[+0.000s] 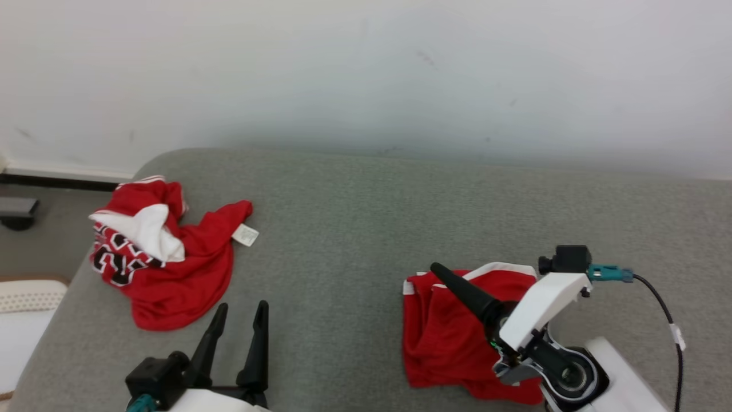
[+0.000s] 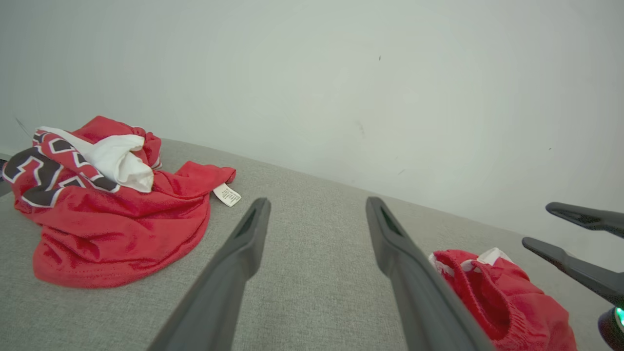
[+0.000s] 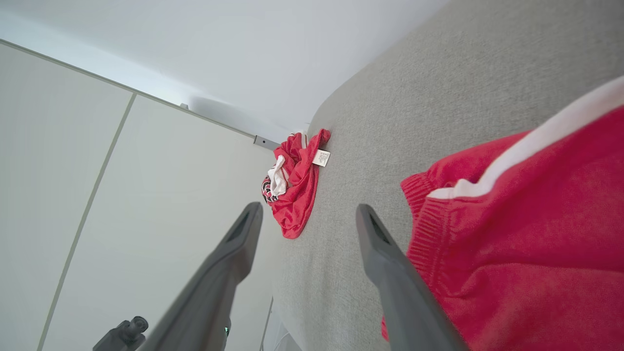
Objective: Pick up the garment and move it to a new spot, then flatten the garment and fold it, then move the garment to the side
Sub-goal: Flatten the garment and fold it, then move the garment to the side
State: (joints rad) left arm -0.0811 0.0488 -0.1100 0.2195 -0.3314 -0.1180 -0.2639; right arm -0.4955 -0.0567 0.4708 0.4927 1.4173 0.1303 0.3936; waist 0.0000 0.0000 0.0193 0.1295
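Head view: folded red white-trimmed shorts [image 1: 452, 337] lying on grey fabric cushion [image 1: 354, 229], beneath right gripper [image 3: 308, 209], fingers spread apart. Near crumpled red lettered jersey [image 1: 166, 269] at far left, left gripper [image 1: 242, 306], likewise spread, holding nothing.

Light is bright, soft and even. In the head view the plain white wall [image 1: 366, 68] grades from pale at 12 o'clock to a dim grey band where it meets the grey fabric-covered surface [image 1: 343, 229]. The crumpled red jersey with black-and-white lettering [image 1: 171, 280] casts only a thin, soft-edged shadow at its 6 o'clock hem. The left wrist view's wide lens stretches its edges, and the long dark fingers [image 2: 414, 282] of the left gripper [image 2: 318, 201] blur toward 6 o'clock. In the right wrist view, red shorts with white trim [image 3: 526, 253] look soft at 3 o'clock.
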